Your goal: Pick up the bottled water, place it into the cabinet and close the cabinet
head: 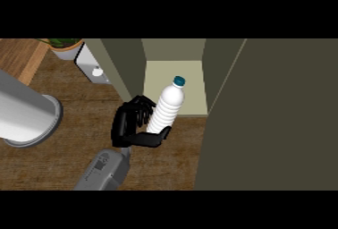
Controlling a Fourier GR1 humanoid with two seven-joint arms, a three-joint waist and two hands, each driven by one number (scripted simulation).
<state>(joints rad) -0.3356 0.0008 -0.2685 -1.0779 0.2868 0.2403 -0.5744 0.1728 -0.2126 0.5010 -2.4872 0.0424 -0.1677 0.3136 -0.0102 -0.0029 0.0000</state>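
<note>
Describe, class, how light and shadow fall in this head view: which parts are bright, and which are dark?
Head view: the bottle is the brightest thing, white against the pale lit cabinet floor; the cabinet door at right is a flat, dull, dark slab; the left hand reads nearly solid black, so its fingers are hard to separate; the grey cylinder at left shows a soft light-to-dark gradient.

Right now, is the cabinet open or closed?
Open: the cabinet shows its pale interior, with its door swung out at the right.

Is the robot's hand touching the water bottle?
Touching. The head view shows the left hand with fingers and thumb curled round the lower part of the water bottle.
</note>
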